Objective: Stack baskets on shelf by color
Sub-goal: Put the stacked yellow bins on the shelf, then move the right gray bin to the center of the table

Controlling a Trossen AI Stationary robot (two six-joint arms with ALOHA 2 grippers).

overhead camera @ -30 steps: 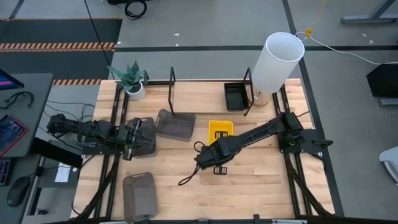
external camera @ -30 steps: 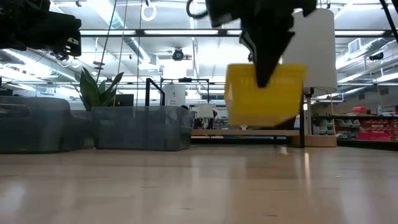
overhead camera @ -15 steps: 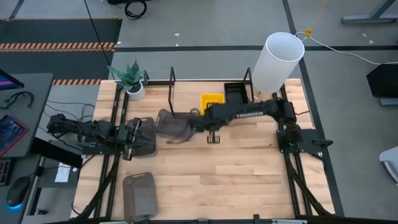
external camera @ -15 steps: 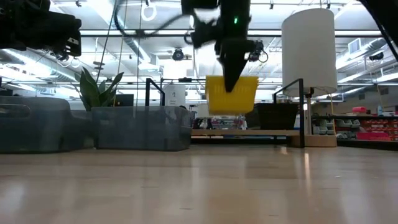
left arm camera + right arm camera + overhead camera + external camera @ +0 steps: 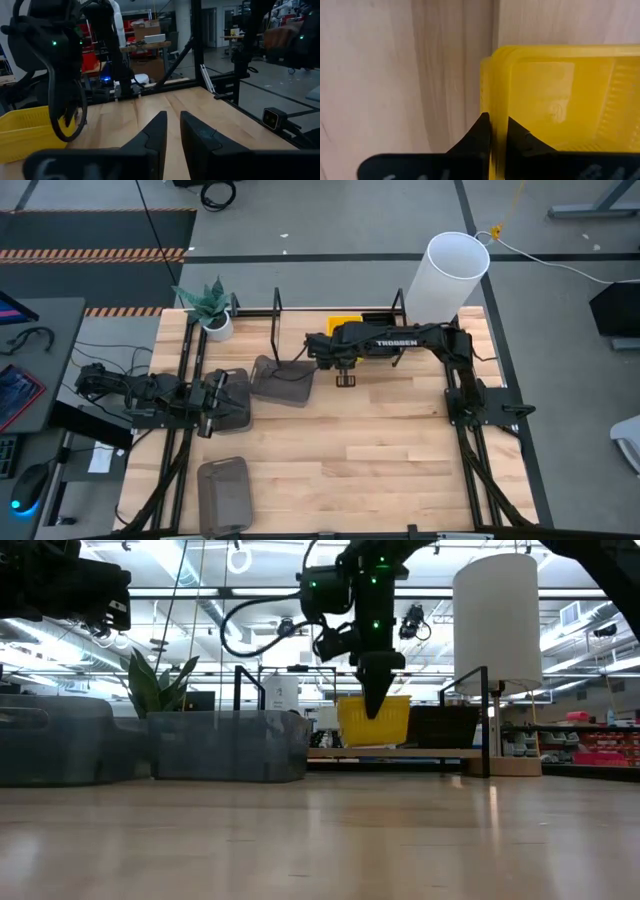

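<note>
My right gripper (image 5: 322,350) stands at the shelf (image 5: 277,310) on the far side of the table, shut on a bright yellow basket (image 5: 343,326). The low view shows that basket (image 5: 385,725) hanging level with the shelf's base, next to a black basket (image 5: 445,727); whether it rests there I cannot tell. My left gripper (image 5: 215,395) waits at the table's left, raised over a smoky grey basket (image 5: 234,398), its fingers (image 5: 160,135) a narrow gap apart and holding nothing. Two more grey baskets (image 5: 283,380) (image 5: 224,495) lie on the table. My right gripper (image 5: 495,127) pinches the yellow basket's side wall (image 5: 495,100), the one toward the table's near edge, near a corner. One finger is outside the wall and one inside. The fingers (image 5: 375,700) come from above, pointing down. The basket stays level below them.
A tall white cylinder (image 5: 450,275) stands at the shelf's right end and a potted plant (image 5: 210,305) at its left. Black upright posts (image 5: 487,720) rise from the shelf. Bare wood (image 5: 380,450) spreads over the middle and near right of the table.
My right gripper has carried the yellow basket from the table's middle toward the far edge and down to the shelf, beside the black basket. It has stayed shut on the basket throughout, and the basket has turned level.
</note>
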